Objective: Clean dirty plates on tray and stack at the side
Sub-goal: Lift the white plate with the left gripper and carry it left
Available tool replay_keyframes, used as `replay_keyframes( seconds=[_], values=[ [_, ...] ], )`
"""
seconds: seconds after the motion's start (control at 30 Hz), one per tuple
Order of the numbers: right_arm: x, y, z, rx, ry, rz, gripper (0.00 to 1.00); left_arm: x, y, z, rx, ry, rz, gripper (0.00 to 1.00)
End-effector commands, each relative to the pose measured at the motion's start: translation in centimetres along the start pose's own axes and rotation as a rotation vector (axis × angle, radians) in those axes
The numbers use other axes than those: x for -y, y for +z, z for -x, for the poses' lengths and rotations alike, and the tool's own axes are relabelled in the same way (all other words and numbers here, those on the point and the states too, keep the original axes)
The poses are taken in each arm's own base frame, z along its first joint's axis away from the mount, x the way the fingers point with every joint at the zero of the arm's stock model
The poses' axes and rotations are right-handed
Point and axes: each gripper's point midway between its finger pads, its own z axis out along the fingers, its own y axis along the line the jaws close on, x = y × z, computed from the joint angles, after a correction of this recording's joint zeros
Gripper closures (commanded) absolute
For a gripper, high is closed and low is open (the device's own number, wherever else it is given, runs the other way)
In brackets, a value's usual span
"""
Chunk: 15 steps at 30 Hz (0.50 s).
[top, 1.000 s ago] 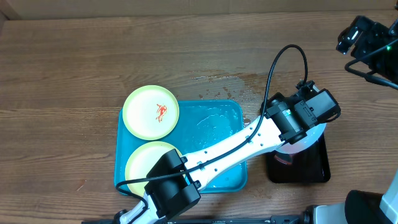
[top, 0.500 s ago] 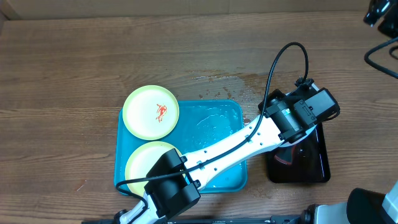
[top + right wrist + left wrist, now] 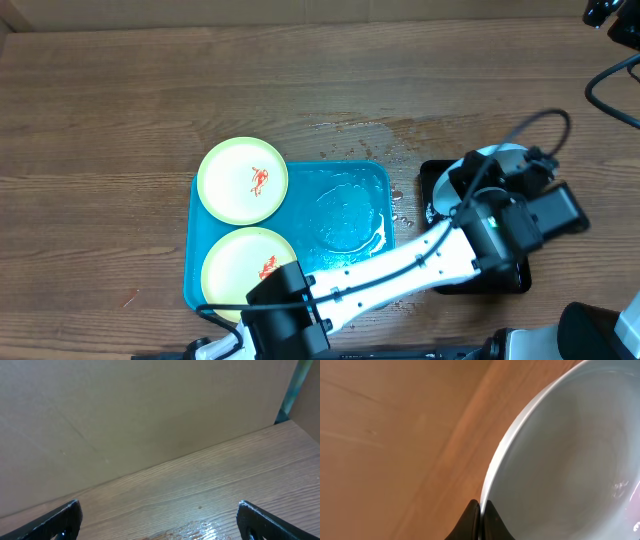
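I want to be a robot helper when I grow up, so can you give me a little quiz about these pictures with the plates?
1. How many pale yellow plates have a red design on them?
2. True or false: the left jaws are shut on the rim of the pale blue-white plate.
3. In the overhead view, where is the black tray? A) left of the turquoise tray B) right of it C) on top of it

Key: 1) two; 2) true; 3) B
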Motion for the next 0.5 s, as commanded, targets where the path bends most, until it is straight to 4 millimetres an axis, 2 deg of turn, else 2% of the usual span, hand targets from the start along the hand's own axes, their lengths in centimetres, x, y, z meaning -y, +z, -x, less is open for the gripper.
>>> replay_keyframes(
  seconds=[0.0, 0.3, 0.47],
  values=[
    [-0.5, -1.4, 0.9, 0.036, -0.017, 0.017, 0.0, -1.9, -0.7, 0.8, 0.007, 0.076, 0.124, 0.96],
    [-1.1, -1.4, 0.9, 0.034, -0.018, 0.048, 0.0, -3.4, -1.0, 1.4, 0.013, 0.104, 0.21, 0.96],
    [-1.2, -1.4, 0.8, 0.029, -0.017, 0.054, 0.0, -3.5, -1.1, 1.7, 0.019, 0.118, 0.219, 0.96]
  ],
)
